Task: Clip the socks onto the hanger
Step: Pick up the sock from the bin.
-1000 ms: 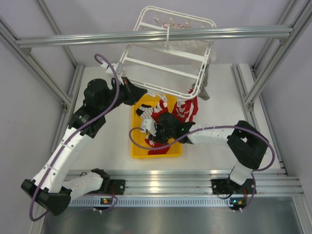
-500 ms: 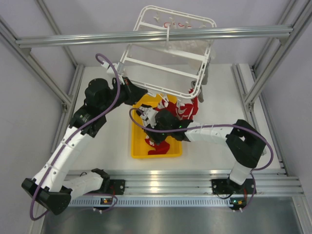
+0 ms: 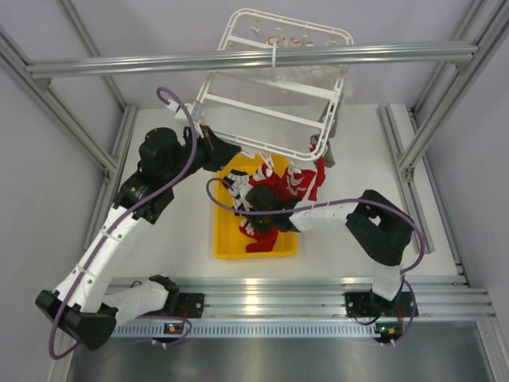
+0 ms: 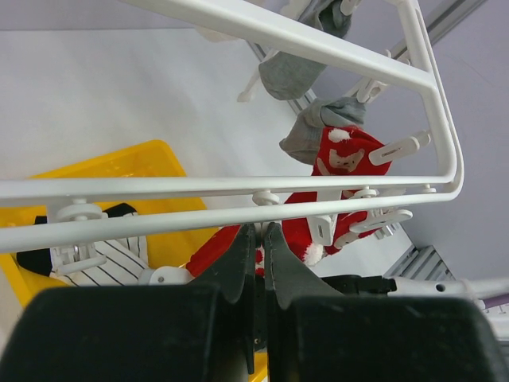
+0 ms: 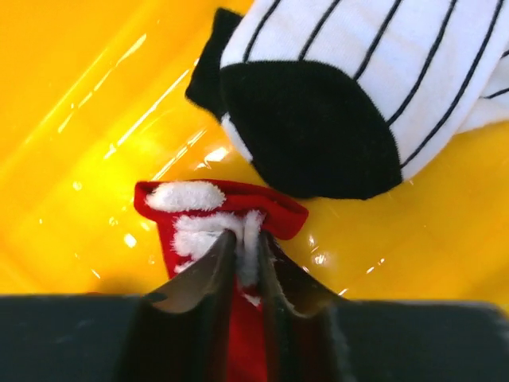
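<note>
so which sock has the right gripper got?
The red sock with white trim, pinched in the right gripper; the white striped sock lies free beside it in the yellow tray.

Socks (image 3: pixel 266 241) in tray (image 3: pixel 226 239), seemingly under hanger (image 3: pixel 262 107)

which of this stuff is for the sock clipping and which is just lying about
For the job:
hanger
clips
red sock, pinched by the right gripper
striped sock

Just there:
tray, holding the loose socks
beam

White tabletop (image 3: pixel 179 239) w/ alu beam (image 3: pixel 119 64) overhead; pale grey walls (image 3: pixel 40 159) around.
</note>
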You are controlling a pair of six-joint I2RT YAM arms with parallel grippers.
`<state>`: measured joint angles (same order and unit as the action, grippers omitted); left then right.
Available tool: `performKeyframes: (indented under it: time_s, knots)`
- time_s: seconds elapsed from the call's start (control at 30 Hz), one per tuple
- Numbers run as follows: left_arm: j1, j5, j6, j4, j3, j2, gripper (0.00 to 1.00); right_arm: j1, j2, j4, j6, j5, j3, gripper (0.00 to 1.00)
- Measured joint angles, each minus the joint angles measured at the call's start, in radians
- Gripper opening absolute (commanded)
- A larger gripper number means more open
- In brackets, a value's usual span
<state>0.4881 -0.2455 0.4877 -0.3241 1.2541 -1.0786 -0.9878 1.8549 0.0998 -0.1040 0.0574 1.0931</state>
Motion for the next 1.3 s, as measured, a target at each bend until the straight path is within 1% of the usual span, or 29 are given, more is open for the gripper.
performKeyframes:
  time_s: [0.07,0.1,0.2,0.27,0.37,0.53,0.77,0.93,1.13,1.3]
  knots:
    - [0.000,0.000,-0.001,0.000,0.000,0.000,0.00,-0.002,-0.001,-0.004,0.007,-0.002,-0.003,0.01]
    - [0.000,0.000,-0.001,0.000,0.000,0.000,0.00,-0.004,-0.005,-0.010,0.011,-0.006,-0.009,0.00]
    - [0.000,0.000,-0.004,-0.001,0.000,0.000,0.00,-0.005,-0.045,-0.015,0.031,-0.022,-0.049,0.00]
    - [0.000,0.000,-0.007,-0.001,0.000,0.000,0.00,-0.005,-0.099,-0.014,0.050,-0.047,-0.087,0.00]
    - [0.000,0.000,-0.015,-0.001,0.000,0.000,0.00,-0.005,-0.197,-0.016,0.084,-0.095,-0.127,0.00]
    - [0.000,0.000,-0.019,-0.002,0.003,-0.006,0.00,-0.014,-0.372,-0.076,0.142,-0.150,-0.177,0.00]
    - [0.000,-0.001,-0.019,-0.004,0.005,-0.024,0.00,-0.068,-0.557,-0.110,0.168,-0.174,-0.203,0.00]
    - [0.000,-0.005,-0.018,-0.004,0.005,-0.032,0.00,-0.125,-0.620,-0.118,0.183,-0.089,-0.203,0.00]
    - [0.000,-0.012,-0.018,-0.004,0.005,-0.032,0.00,-0.129,-0.637,-0.122,0.201,0.159,-0.193,0.00]
    - [0.000,-0.031,-0.018,-0.003,0.005,-0.032,0.00,-0.124,-0.645,-0.117,0.209,0.277,-0.140,0.00]
